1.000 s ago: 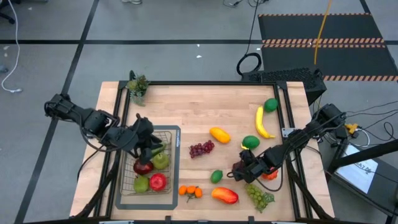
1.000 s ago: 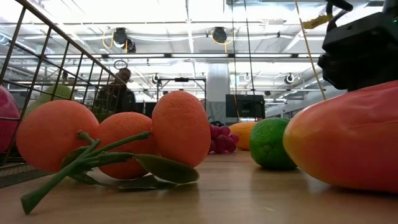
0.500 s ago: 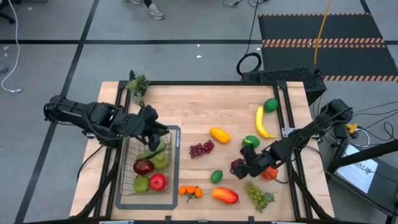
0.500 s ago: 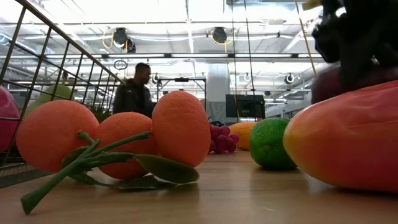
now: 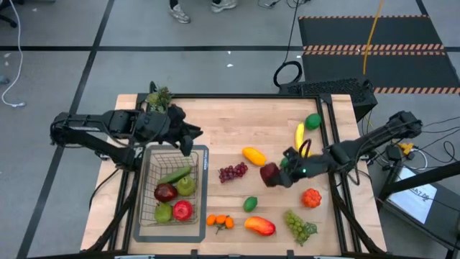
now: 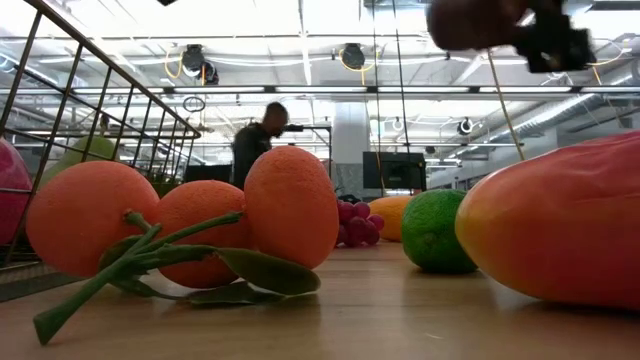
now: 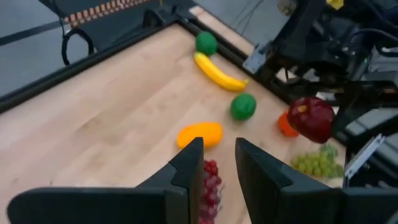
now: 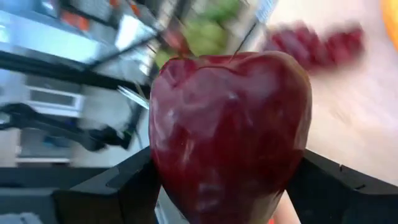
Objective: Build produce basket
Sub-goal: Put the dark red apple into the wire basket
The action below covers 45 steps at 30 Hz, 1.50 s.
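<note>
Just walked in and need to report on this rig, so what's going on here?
Two robot arms are filling a wire basket with toy produce. The right gripper holds a dark red apple above the table, between the purple grapes and the banana. The left gripper hangs empty just beyond the basket, which already holds several fruits. Other fruits lie loose on the table.

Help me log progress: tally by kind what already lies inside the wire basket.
Red apples: 2
Green pear: 1
Green apple: 1
Cucumber: 1
Total in the basket: 5
</note>
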Each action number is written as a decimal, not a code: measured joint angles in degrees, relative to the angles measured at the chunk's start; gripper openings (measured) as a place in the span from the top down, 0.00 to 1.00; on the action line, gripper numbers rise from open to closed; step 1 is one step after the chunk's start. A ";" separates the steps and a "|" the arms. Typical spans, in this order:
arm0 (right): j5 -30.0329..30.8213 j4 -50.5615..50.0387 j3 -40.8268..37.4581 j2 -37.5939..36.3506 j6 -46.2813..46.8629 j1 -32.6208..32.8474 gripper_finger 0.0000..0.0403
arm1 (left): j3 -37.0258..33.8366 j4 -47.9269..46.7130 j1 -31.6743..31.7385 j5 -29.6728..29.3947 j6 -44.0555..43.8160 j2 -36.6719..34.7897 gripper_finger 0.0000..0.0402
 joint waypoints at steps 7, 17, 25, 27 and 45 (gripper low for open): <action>-4.54 4.66 1.18 -1.72 -11.09 -8.93 0.30 | 0.00 7.41 1.56 0.53 0.04 0.00 0.77; -11.12 3.51 5.80 -1.59 -37.90 -20.71 0.30 | 0.00 16.98 3.62 0.61 3.14 0.20 0.70; -18.41 3.63 6.40 -1.61 -48.47 -27.12 0.30 | -0.04 28.89 3.60 0.61 3.19 5.14 0.37; -18.44 3.55 6.40 -1.59 -50.50 -27.73 0.30 | -0.04 31.66 3.60 0.70 3.76 7.29 0.31; -12.08 0.40 6.44 0.03 -65.37 -29.83 0.30 | -0.04 48.09 5.40 1.14 17.42 21.83 0.37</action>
